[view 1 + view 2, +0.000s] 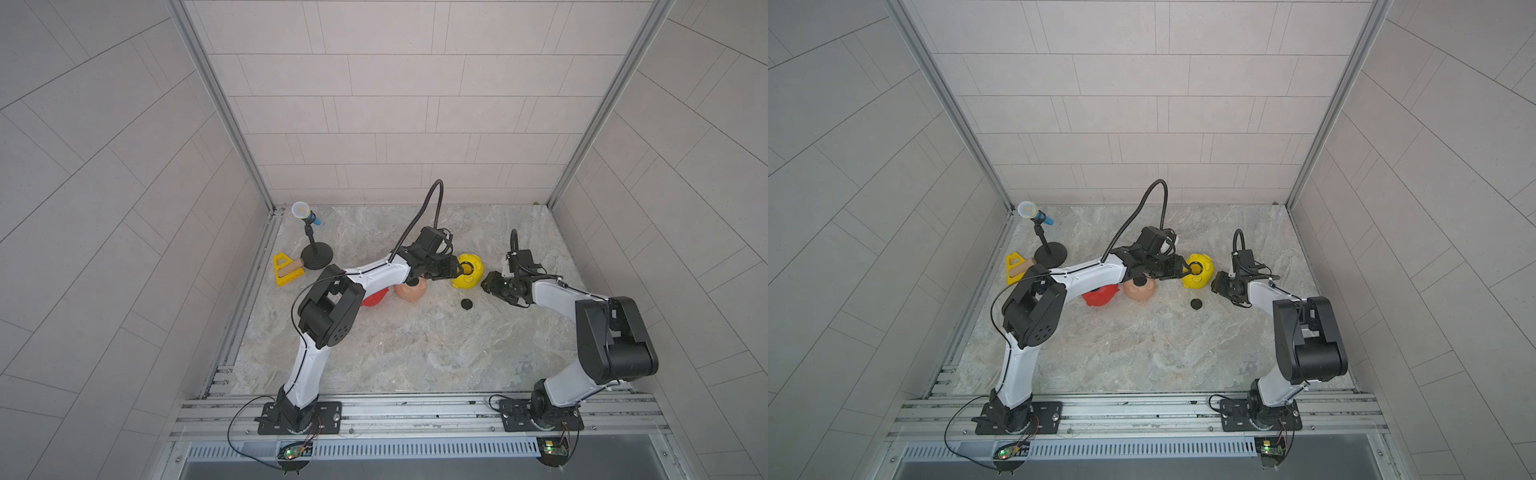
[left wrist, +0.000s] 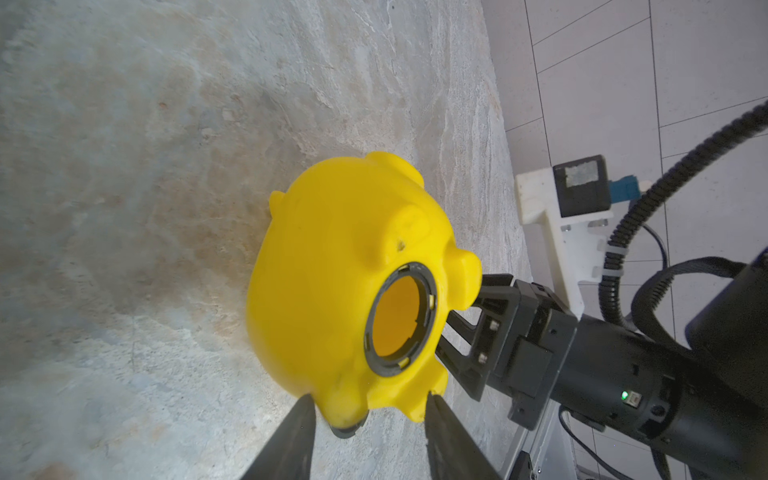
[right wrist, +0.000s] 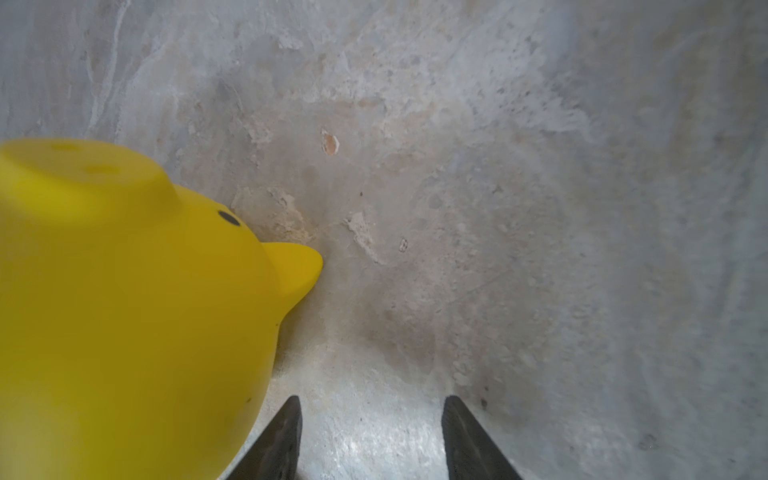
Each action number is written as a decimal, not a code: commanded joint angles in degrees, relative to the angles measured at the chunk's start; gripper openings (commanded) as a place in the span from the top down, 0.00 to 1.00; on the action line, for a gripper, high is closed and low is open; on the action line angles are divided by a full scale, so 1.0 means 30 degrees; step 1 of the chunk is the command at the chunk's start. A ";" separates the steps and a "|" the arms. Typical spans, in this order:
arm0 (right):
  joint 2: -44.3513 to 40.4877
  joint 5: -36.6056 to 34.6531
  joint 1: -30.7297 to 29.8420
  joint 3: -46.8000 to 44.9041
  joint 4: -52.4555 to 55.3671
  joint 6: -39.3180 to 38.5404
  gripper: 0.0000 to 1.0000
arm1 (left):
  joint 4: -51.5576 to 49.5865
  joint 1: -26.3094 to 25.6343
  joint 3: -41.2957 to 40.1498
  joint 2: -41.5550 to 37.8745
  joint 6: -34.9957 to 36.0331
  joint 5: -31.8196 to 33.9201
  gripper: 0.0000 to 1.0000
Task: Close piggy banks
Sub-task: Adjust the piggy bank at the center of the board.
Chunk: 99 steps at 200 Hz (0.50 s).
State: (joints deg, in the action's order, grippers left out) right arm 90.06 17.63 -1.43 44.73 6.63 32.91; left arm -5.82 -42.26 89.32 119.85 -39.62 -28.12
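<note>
The yellow piggy bank [image 2: 332, 270] lies on its side at the middle of the table, its round belly hole [image 2: 397, 320] uncovered. My left gripper [image 2: 369, 399] is shut on its lower end, one fingertip on the body and the other on a leg. In both top views the left gripper [image 1: 459, 270] sits at the pig's left. My right gripper [image 3: 372, 403] stands open and empty on the table beside the pig's head [image 3: 124, 291]. The peach-pink pig [image 1: 1140, 293] and the red pig [image 1: 1098, 297] lie under my left forearm. A loose black cap [image 1: 466, 304] rests in front of the yellow pig.
A microphone on a round black stand [image 1: 316, 259] and a yellow triangular toy [image 1: 286, 270] stand at the back left. Walls close the table on three sides. The marble tabletop [image 1: 415, 353] stretches toward the arm bases.
</note>
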 commanded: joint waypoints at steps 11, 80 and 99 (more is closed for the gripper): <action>0.0310 -0.0073 0.0072 0.0571 -0.0102 0.0031 0.45 | 0.0504 -0.0120 -0.0519 -0.1010 0.0022 -0.0178 0.51; 0.0555 -0.0082 0.0085 0.0555 -0.0102 0.0014 0.45 | -0.0803 0.0448 -0.0017 -0.2028 0.1117 0.1973 0.44; 0.0612 -0.0050 0.0074 0.0555 -0.0089 -0.0010 0.45 | -0.0828 0.0762 0.0388 -0.1839 0.1128 0.2847 0.46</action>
State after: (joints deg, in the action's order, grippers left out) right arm 91.35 17.65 -1.34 46.13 6.42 32.91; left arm -7.62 -41.34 88.53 115.92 -37.63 -24.01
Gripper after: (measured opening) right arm 0.553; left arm 0.561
